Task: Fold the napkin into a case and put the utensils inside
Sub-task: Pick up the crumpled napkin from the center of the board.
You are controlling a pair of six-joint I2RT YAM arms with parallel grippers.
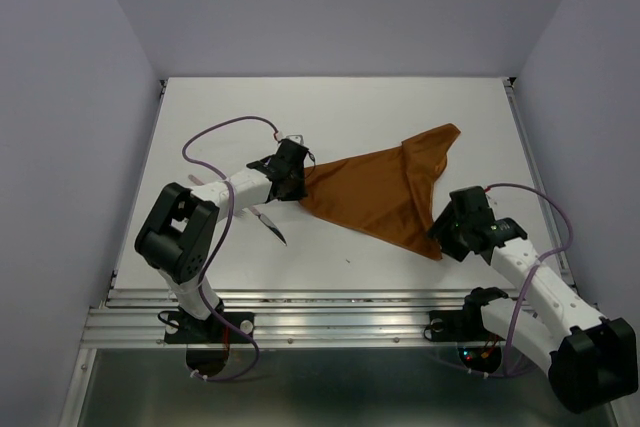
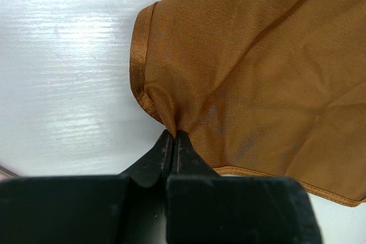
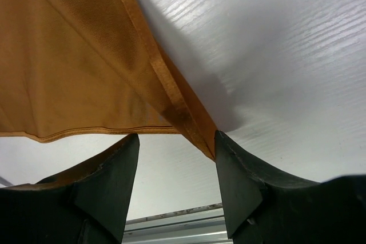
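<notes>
Napkin [image 2: 257,72] showing as fine-woven rust-orange cloth, soft, faintly shining. Hem band [image 2: 137,44] along its 9 o'clock edge glinting smoother, satiny. Table [image 2: 57,84] looking white, glossy, streaked with fine grain. My left fingers [image 2: 151,164] appearing as matt black plastic. My right fingers [image 3: 108,181] looking same, slightly scuffed. Utensils [image 1: 272,227], at 6 o'clock from left fingers in top view, gleaming as silver metal.

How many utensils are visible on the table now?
2: a slender utensil with a dark pointed end lies beside the left arm, and another lies partly under the arm. Others may be hidden under the napkin.
</notes>
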